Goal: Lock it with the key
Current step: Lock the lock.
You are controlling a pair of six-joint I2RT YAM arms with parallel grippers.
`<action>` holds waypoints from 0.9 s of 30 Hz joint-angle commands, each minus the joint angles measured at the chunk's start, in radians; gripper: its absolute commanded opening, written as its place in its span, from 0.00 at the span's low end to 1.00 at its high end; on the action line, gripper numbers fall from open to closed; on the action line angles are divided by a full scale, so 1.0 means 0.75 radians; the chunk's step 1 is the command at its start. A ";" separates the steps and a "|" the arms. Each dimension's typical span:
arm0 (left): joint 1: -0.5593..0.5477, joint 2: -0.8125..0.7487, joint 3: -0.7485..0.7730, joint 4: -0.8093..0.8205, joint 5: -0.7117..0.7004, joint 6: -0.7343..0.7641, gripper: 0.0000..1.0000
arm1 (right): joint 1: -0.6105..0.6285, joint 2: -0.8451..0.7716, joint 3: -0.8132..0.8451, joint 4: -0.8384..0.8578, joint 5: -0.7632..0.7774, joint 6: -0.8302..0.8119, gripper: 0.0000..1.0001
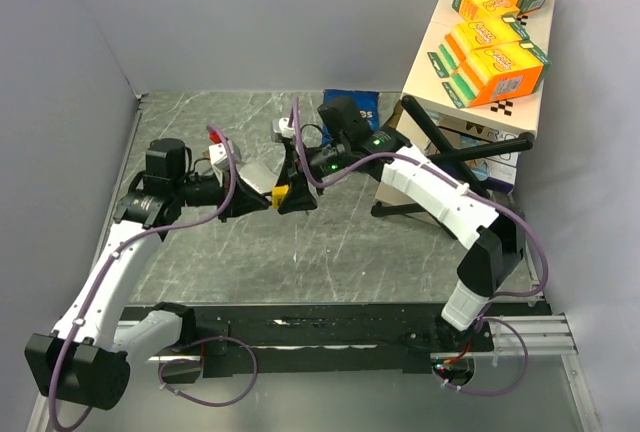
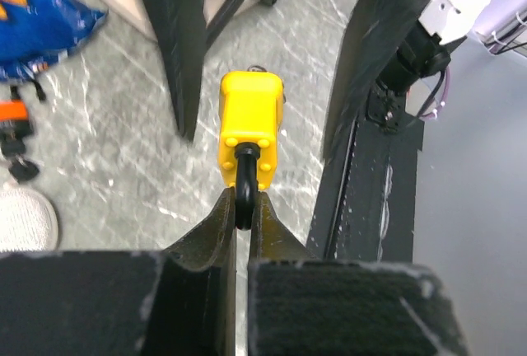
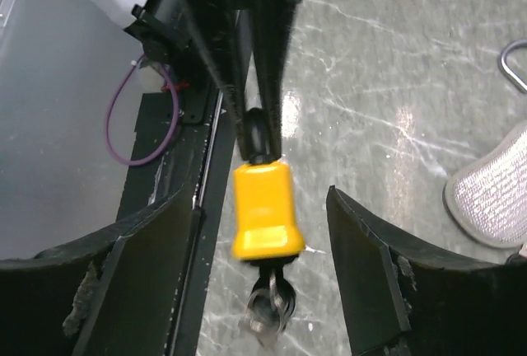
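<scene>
Over the grey table (image 1: 250, 252), your left gripper (image 2: 243, 208) is clamped on the black shackle (image 2: 244, 185) of the yellow padlock (image 2: 251, 121). Your right gripper (image 3: 263, 199) is wide apart, with the padlock body between its fingers and touching neither. The key (image 3: 270, 306), blurred, sits at the body's end opposite the shackle.

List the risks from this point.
The left end effector pinches only the thin shackle, so the padlock may swivel once the key is turned. The right end effector is open around the padlock body, not the key; closing here may miss the key.
</scene>
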 commanded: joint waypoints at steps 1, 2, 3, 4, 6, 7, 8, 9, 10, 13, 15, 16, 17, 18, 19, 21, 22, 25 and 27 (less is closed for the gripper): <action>0.062 0.023 0.093 -0.158 0.159 0.190 0.01 | -0.056 -0.105 -0.019 -0.025 -0.066 -0.112 0.75; 0.068 0.031 0.109 -0.183 0.157 0.216 0.01 | -0.069 -0.125 -0.040 -0.042 -0.057 -0.127 0.75; 0.068 0.031 0.115 -0.205 0.155 0.255 0.01 | -0.077 -0.136 -0.048 -0.054 -0.049 -0.143 0.75; 0.068 0.035 0.124 -0.224 0.157 0.266 0.01 | -0.085 -0.146 -0.056 -0.087 -0.041 -0.171 0.74; 0.068 0.035 0.128 -0.224 0.169 0.272 0.01 | -0.097 -0.158 -0.062 -0.118 -0.006 -0.202 0.71; 0.068 0.037 0.128 -0.222 0.171 0.266 0.01 | -0.097 -0.162 -0.062 -0.132 0.006 -0.233 0.70; 0.068 0.037 0.126 -0.212 0.173 0.262 0.01 | -0.095 -0.158 -0.058 -0.154 0.022 -0.243 0.66; 0.068 0.040 0.126 -0.208 0.176 0.260 0.01 | -0.097 -0.156 -0.058 -0.159 0.027 -0.245 0.64; 0.068 0.042 0.126 -0.203 0.178 0.252 0.01 | -0.097 -0.154 -0.056 -0.161 0.029 -0.243 0.61; 0.068 0.048 0.128 -0.185 0.186 0.229 0.01 | -0.095 -0.148 -0.058 -0.138 0.029 -0.219 0.53; 0.068 0.046 0.124 -0.167 0.186 0.213 0.01 | -0.095 -0.140 -0.050 -0.128 0.019 -0.207 0.52; 0.068 0.042 0.122 -0.163 0.184 0.211 0.01 | -0.097 -0.136 -0.046 -0.124 0.012 -0.200 0.51; 0.066 0.038 0.120 -0.160 0.184 0.209 0.01 | -0.095 -0.132 -0.038 -0.124 0.008 -0.196 0.51; 0.066 0.035 0.118 -0.150 0.186 0.200 0.01 | -0.095 -0.130 -0.036 -0.118 0.002 -0.192 0.51; 0.066 0.031 0.109 -0.144 0.184 0.196 0.01 | -0.095 -0.128 -0.034 -0.116 -0.010 -0.184 0.50; 0.062 0.027 0.101 -0.130 0.178 0.176 0.01 | -0.091 -0.119 -0.030 -0.110 -0.026 -0.172 0.48; 0.060 0.021 0.093 -0.114 0.172 0.172 0.01 | -0.083 -0.115 -0.025 -0.114 -0.041 -0.166 0.47; 0.049 0.005 0.071 -0.073 0.161 0.137 0.01 | -0.065 -0.101 -0.021 -0.124 -0.051 -0.168 0.45; 0.045 -0.005 0.062 -0.052 0.157 0.110 0.01 | -0.059 -0.099 -0.017 -0.130 -0.055 -0.172 0.44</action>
